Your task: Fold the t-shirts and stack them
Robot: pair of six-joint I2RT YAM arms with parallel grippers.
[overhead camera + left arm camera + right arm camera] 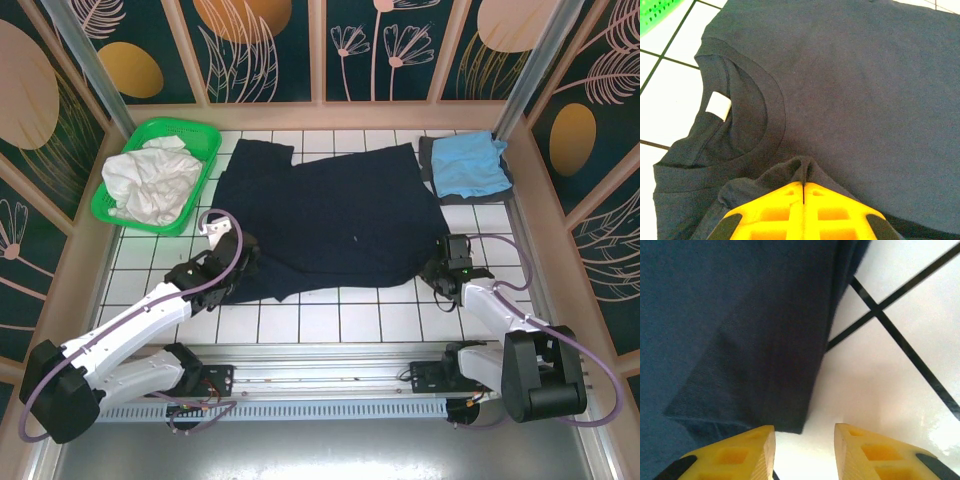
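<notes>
Your navy t-shirt (330,215) lies spread across the middle of the white tiled table (330,320), mostly flat, with its near edge a little rumpled.

Your left gripper (232,262) sits at the shirt's near-left corner. In the left wrist view that gripper (804,186) is pressed closed, its yellow fingers (775,200) meeting with a raised ridge of navy cloth pinched between them. The collar (765,125) lies just ahead and to the left of the tips, and the white label (719,106) shows inside it.

Your right gripper (440,272) is at the shirt's near-right corner. From the right wrist you see the gripper (805,432) spread apart and holding nothing, with bare tile under the gap. A doubled corner of the navy cloth (750,340) ends just in front of the left finger (740,455).

At the far right corner, a folded light blue t-shirt (470,163) rests on a dark grey t-shirt (428,160), just beside the navy shirt's far-right edge. At the far left stands a green basket (205,135) with crumpled white cloth (150,185) in it.
</notes>
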